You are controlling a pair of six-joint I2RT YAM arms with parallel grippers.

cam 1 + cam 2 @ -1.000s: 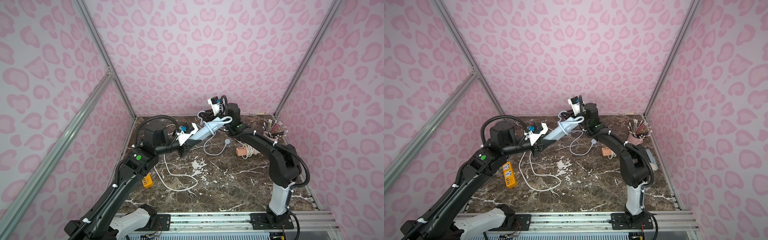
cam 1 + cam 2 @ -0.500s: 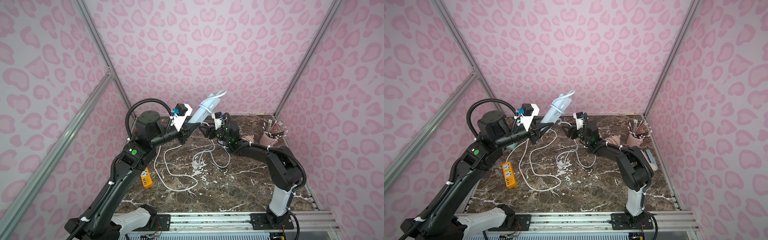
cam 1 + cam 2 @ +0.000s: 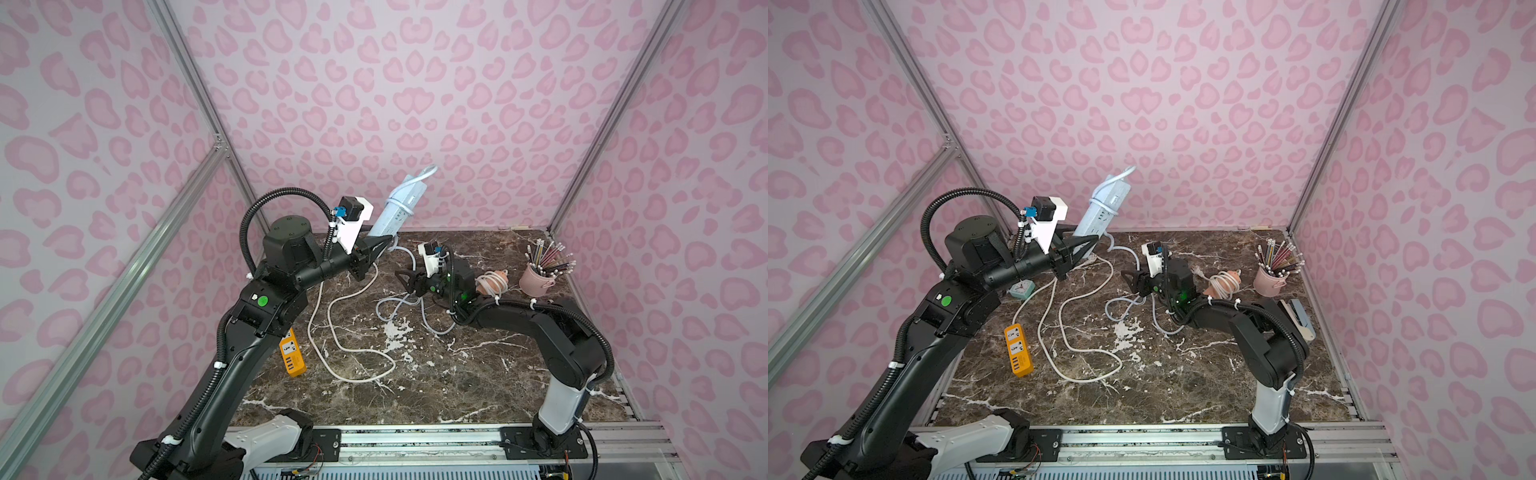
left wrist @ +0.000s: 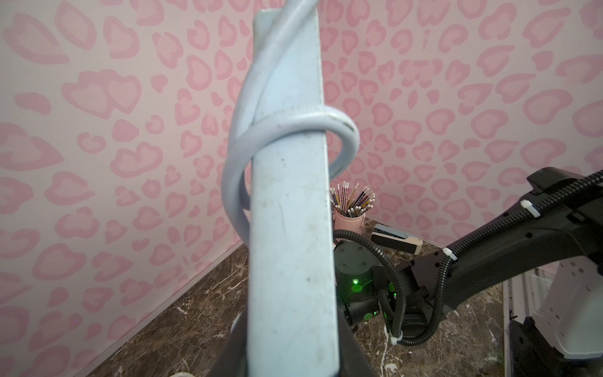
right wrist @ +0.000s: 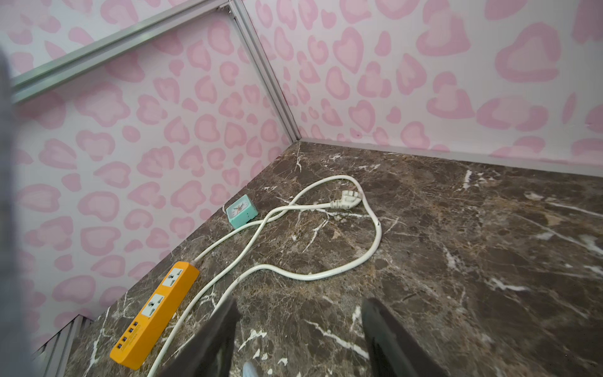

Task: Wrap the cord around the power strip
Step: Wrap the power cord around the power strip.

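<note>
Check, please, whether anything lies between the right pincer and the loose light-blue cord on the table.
Nothing visible does: the open right pincer hovers well above the light-blue cord lying looped on the marble table, no other object between them.

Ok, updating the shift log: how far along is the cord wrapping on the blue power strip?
Done: one loop of cord circles the power strip near its upper end. In hand: the left claw holds the strip raised; the right claw hangs open and empty by the slack. Left: the rest lies loose on the table.
</note>
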